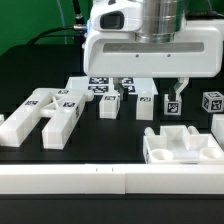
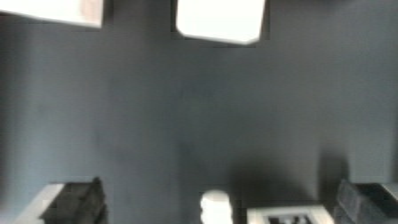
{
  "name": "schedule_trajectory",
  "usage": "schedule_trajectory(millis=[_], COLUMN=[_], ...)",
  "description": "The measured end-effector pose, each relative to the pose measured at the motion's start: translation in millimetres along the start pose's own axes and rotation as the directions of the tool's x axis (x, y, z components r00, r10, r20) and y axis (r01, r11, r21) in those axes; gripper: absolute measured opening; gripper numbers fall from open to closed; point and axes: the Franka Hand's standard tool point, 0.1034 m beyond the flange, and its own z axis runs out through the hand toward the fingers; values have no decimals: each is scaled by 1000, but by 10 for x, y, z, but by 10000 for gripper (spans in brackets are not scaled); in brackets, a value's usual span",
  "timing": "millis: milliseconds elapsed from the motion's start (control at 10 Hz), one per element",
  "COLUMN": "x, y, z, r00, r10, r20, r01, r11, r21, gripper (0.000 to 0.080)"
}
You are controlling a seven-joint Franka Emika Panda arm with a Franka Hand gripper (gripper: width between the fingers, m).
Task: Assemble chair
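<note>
Exterior view, claw (image 1: 152,90) spread wide apart, empty, just above small chair pieces (image 1: 146,104)

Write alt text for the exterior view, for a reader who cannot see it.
An open white gripper hangs over a row of small tagged white chair pieces on a dark table, holding nothing. At the exterior view's left lie longer pieces; the slotted seat block sits at its right, nearer the camera.
</note>
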Motion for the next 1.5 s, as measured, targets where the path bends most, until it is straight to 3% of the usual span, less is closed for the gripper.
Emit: schedule_trajectory(millis=[300,600,700,800,1100,1500], x=[-202,-239,-308,-267,-398,-381], y=[10,9,18,27,23,-24], z=[91,135,143,183,290,467], r00=[980,922,875,854,720,718], r10=[-13,-28,-26,-26,-17,-21], r20=[199,385,483,520,693,696], r01=[14,33,34,36,42,50], r11=[1000,999,999,999,999,998], r21=[-5,-6,-9,-10,-19,-22], gripper=[648,648,648,648,648,648])
